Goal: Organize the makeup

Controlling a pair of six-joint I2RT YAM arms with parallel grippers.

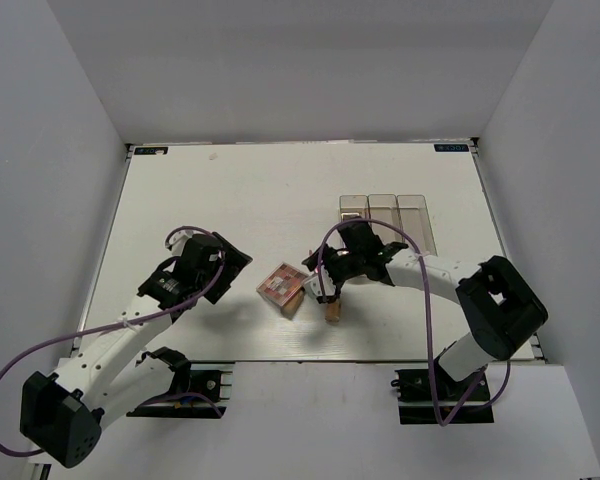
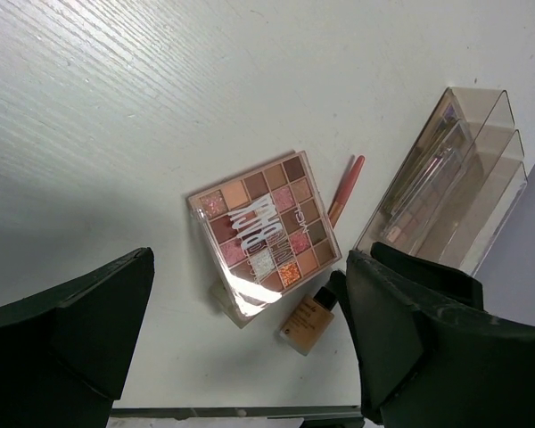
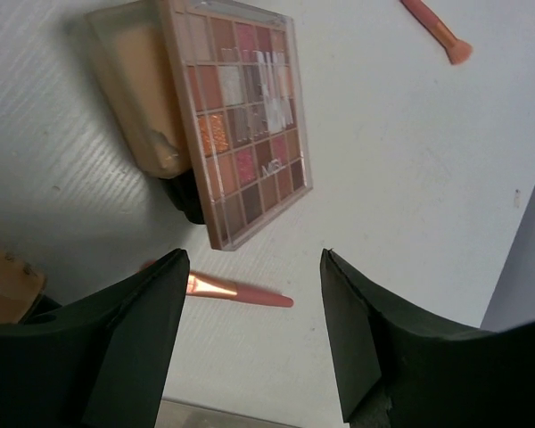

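A multicolour eyeshadow palette [image 1: 283,285] [image 2: 266,227] [image 3: 245,116] lies mid-table, propped on a beige bottle [image 3: 138,98]. A second beige bottle with a black cap [image 1: 333,312] [image 2: 308,323] lies just right of it. A thin pink stick [image 3: 236,292] [image 2: 346,187] lies flat on the table, its tip reaching between the fingers of my right gripper [image 1: 328,290] [image 3: 254,267]. That gripper is open and hangs low over the stick. Another pink brush [image 3: 432,27] lies farther off. Left of the palette, my left gripper [image 1: 235,262] [image 2: 250,267] stands wide open and holds nothing.
A clear three-compartment box [image 1: 387,215] [image 2: 455,187] stands behind the right gripper, with flat palettes standing in its nearest compartment. The table's front edge [image 2: 241,412] runs close below the bottle.
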